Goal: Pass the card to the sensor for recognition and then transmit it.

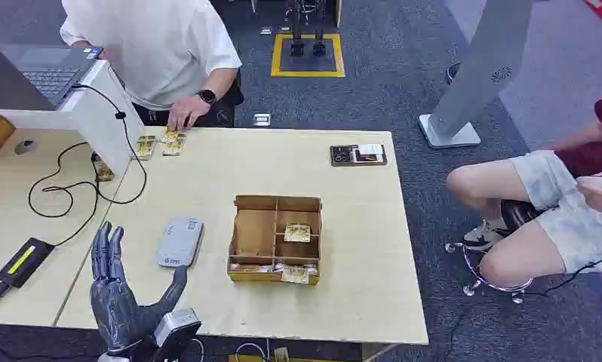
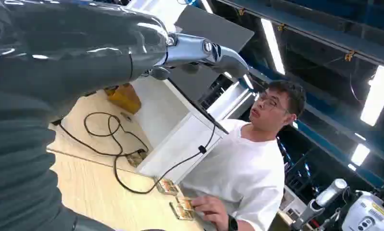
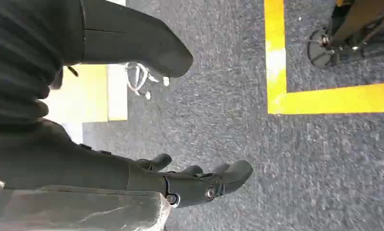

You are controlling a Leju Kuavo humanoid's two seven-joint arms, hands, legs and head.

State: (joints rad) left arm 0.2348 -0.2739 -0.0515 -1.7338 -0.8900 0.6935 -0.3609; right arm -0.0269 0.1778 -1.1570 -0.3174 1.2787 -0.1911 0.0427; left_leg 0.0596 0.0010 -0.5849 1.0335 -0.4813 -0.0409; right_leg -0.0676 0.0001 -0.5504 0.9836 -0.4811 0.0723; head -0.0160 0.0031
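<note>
The left hand (image 1: 121, 302) is raised at the desk's (image 1: 358, 264) near left edge, fingers straight and spread, thumb out, holding nothing; it looks poised to reach, not yet committed. The right hand (image 3: 195, 180) hangs down over the carpet, fingers loosely apart and empty. The cards sit in the wooden divided box (image 1: 275, 239) mid-desk, one card (image 1: 297, 232) lying flat in a right-hand compartment. The grey card reader (image 1: 179, 241) lies just left of the box, handy for a short swipe. At the far edge a person's hand (image 1: 183, 115) rests by more cards (image 1: 159, 143), its fingers taking hold of one.
</note>
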